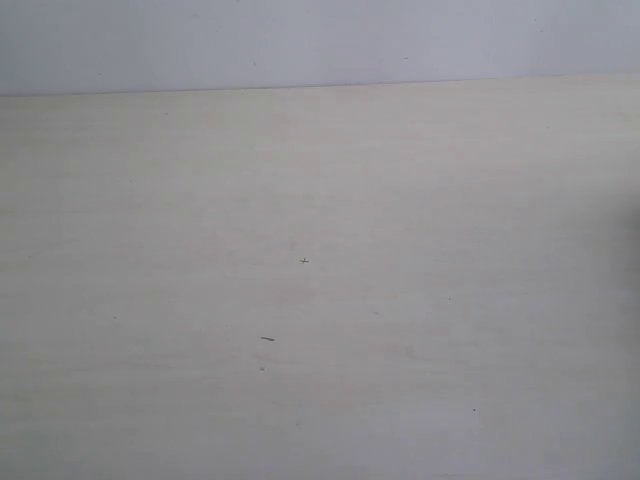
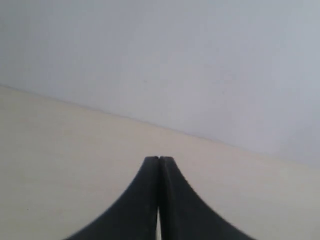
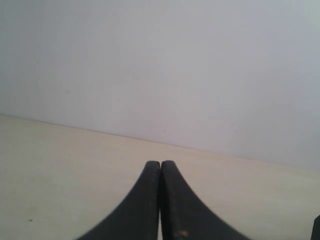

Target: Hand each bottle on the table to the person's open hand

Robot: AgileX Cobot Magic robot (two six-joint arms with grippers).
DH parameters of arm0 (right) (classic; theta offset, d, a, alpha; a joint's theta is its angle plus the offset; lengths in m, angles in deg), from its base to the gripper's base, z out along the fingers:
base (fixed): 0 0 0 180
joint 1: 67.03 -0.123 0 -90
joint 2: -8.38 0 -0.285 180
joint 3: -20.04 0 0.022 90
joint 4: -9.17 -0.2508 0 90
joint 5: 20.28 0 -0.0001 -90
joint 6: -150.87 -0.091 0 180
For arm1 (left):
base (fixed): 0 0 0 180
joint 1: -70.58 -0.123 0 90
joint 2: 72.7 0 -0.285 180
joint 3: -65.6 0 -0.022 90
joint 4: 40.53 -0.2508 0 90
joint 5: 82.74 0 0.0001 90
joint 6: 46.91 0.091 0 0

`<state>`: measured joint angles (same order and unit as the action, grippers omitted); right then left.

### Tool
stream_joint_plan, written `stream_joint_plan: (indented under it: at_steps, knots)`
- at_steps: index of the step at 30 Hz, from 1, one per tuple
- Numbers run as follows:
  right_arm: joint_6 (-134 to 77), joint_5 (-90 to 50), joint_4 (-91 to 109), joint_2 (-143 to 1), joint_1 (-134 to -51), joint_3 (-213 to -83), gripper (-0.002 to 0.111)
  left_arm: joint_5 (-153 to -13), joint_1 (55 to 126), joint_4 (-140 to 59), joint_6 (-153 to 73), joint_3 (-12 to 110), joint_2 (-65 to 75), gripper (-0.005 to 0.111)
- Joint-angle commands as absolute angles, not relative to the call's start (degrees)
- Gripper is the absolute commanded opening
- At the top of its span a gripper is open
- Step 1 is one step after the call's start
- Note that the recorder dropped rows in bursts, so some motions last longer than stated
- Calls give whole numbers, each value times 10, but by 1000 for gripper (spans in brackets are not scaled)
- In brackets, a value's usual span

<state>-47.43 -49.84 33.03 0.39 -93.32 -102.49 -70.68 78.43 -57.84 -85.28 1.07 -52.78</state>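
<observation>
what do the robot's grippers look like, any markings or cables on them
Both look alike. The left gripper has two matte black fingers, broad at the base and curving in to slim rounded tips. The right gripper has the same shape and colour, plus a tiny orange speck low on one finger. No cables, labels or arm links show in any view.

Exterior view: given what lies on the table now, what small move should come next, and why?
Probably wait: the pale beige wood-grain table shows only tiny dark specks, no bottle or open hand appears in any view, and the black left gripper and black right gripper are shut, empty.
</observation>
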Motion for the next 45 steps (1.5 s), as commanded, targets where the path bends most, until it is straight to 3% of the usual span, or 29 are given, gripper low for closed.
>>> stream_joint_plan:
  at_steps: [1, 5, 18, 25, 45]
  knots:
    - [-473, -492, 333, 6, -930, -1028, 0, -758, 732, -576, -859, -65, -631, 1]
    - [-473, -492, 333, 6, -930, -1028, 0, -868, 704, -590, -856, -116, -649, 1]
    - [-473, -493, 334, 6, -930, -1028, 0, -847, 701, -602, -838, -116, -643, 1]
    - [-473, -492, 334, 6, -930, -1028, 0, -753, 684, -402, -503, -116, -649, 1]
    - [-473, -492, 333, 6, -930, -1028, 0, -748, 654, -405, -499, -116, -649, 1]
